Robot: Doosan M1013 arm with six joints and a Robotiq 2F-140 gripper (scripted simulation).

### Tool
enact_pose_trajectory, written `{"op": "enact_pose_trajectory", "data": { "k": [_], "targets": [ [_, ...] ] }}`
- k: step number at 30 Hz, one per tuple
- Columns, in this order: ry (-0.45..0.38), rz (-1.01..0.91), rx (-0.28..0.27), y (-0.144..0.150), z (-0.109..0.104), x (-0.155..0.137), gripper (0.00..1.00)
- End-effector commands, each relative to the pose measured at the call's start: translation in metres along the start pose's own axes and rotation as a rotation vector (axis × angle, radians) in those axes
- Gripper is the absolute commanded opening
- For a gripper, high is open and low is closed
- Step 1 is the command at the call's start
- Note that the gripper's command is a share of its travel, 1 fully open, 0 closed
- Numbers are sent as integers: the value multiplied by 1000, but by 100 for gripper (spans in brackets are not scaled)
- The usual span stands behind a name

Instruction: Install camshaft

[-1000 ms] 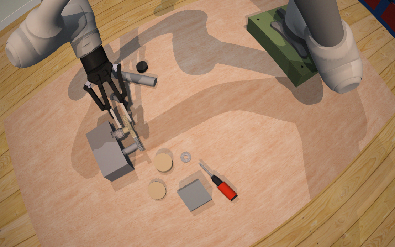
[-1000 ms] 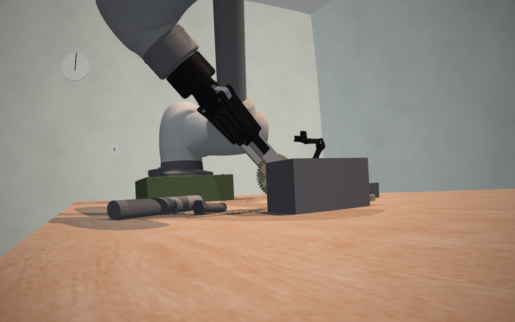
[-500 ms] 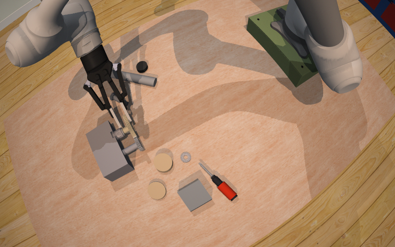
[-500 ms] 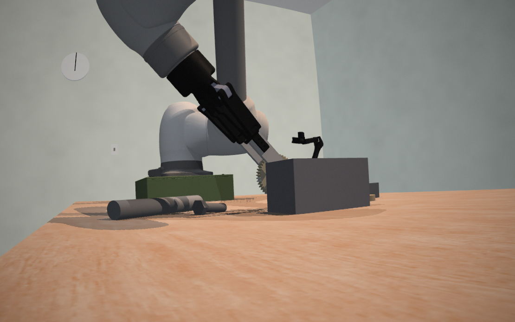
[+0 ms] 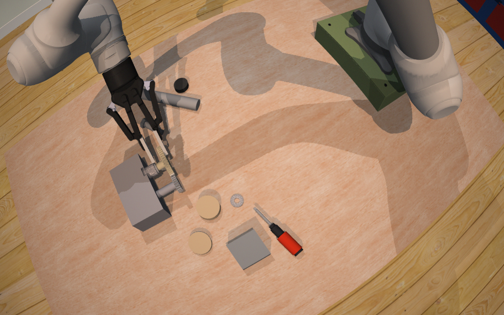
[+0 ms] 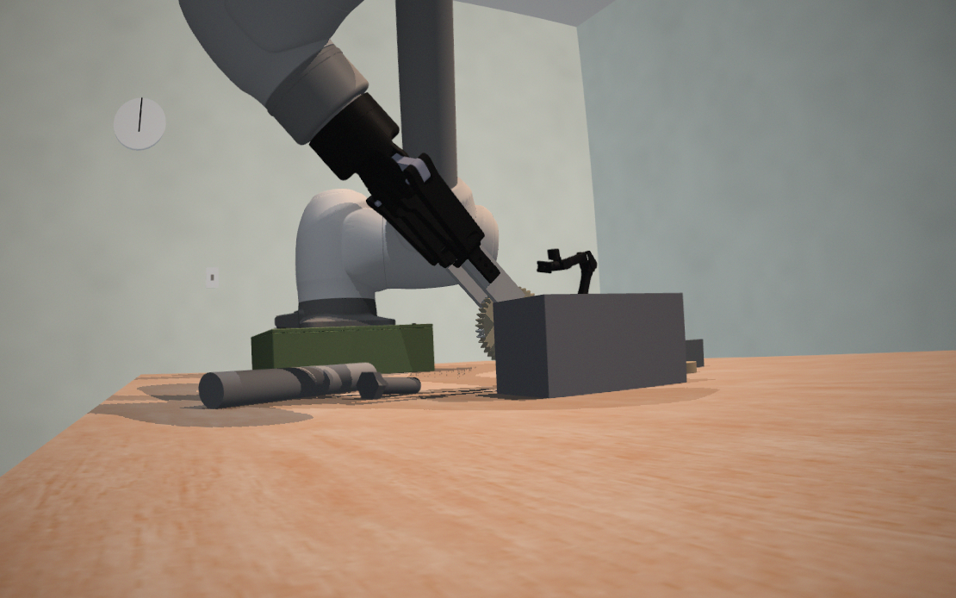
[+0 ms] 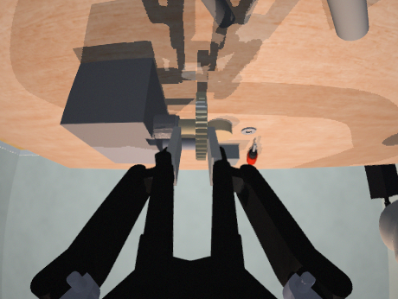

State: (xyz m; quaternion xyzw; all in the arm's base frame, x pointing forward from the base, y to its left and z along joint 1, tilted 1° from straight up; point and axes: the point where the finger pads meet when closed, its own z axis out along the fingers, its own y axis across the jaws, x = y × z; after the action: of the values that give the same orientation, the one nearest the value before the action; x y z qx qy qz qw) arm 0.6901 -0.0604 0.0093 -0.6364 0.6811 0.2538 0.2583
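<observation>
Fingers (image 5: pixel 160 142) (image 6: pixel 505 284) straddle the big gear (image 5: pixel 166 162) (image 6: pixel 485 328) (image 7: pixel 201 130) beside the upright engine case (image 5: pixel 139 193) (image 6: pixel 605 345) (image 7: pixel 112 91)

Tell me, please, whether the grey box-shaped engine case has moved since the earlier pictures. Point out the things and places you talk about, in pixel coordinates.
No; the grey engine case (image 5: pixel 139 189) (image 6: pixel 613 341) (image 7: pixel 112 91) keeps its place beside the tan wooden disc (image 5: pixel 208 207).
</observation>
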Motion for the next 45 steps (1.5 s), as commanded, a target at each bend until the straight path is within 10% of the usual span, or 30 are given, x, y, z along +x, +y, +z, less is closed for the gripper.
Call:
{"op": "enact_pose_trajectory", "data": {
  "k": [1,45],
  "targets": [
    [-2,1,2,2,1,0,19],
    [-2,1,2,3,-40,0,19]
  ]
}}
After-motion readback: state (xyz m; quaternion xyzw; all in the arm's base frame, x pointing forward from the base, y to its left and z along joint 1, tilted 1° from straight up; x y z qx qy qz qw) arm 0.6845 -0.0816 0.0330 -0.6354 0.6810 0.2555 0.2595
